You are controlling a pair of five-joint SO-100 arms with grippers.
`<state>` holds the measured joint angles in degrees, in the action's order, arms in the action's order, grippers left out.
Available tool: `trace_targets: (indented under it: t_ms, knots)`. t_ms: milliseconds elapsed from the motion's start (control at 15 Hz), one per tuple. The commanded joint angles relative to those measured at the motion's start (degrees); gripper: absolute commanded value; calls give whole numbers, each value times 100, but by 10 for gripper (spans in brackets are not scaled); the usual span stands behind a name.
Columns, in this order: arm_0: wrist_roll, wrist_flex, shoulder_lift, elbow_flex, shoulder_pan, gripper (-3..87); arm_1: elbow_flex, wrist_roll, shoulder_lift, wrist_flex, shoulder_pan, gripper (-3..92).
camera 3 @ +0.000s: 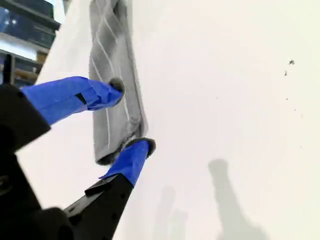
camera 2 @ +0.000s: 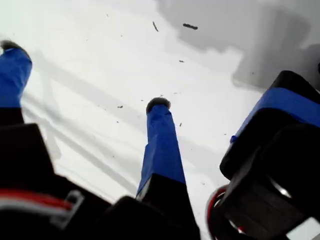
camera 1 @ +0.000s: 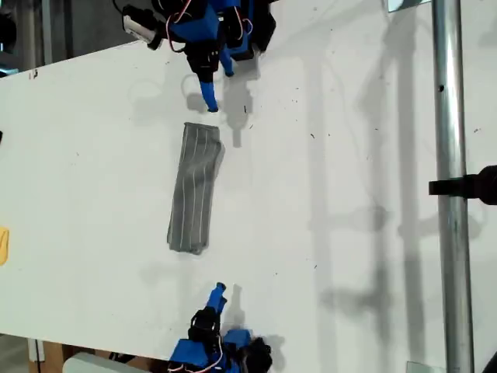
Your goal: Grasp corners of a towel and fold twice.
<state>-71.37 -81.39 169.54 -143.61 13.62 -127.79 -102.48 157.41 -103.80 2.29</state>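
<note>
Exterior view: the towel (camera 1: 195, 189) lies as a narrow folded strip on the white table (camera 1: 349, 194), left of centre, between the two arms.
Yellow object (camera 1: 4, 245): at this view's left edge, well apart.
My first gripper (camera 2: 85, 75): jaws spread, empty, over bare table.
My second gripper (camera 3: 132, 115): jaws spread, empty, hovering over one end of the towel; folding looks unfinished.
</note>
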Motion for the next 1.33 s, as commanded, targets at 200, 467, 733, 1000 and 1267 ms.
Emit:
trace_targets:
  t_ms: [200, 467, 733, 1000, 1267]
  knots:
    - [-229, 1301, 2584, -2575, -606, 79, -1257, 844, -352, 1652, 844, 414]
    - [-88, 1362, 2918, -3393, -545, 70, -1222, 2294, -2294, 3173, 2514, 438]
    - [-185, 1239, 2918, -3437, -431, 59, -246, 3103, -5467, 4474, 3454, 456]
    - [-211, 1134, 2918, -3437, -369, 59, 1995, 3313, -7638, 4438, 3393, 411]
    - [-185, 1081, 2918, -3437, -316, 63, 3006, 3437, -8367, 5089, 3437, 92]
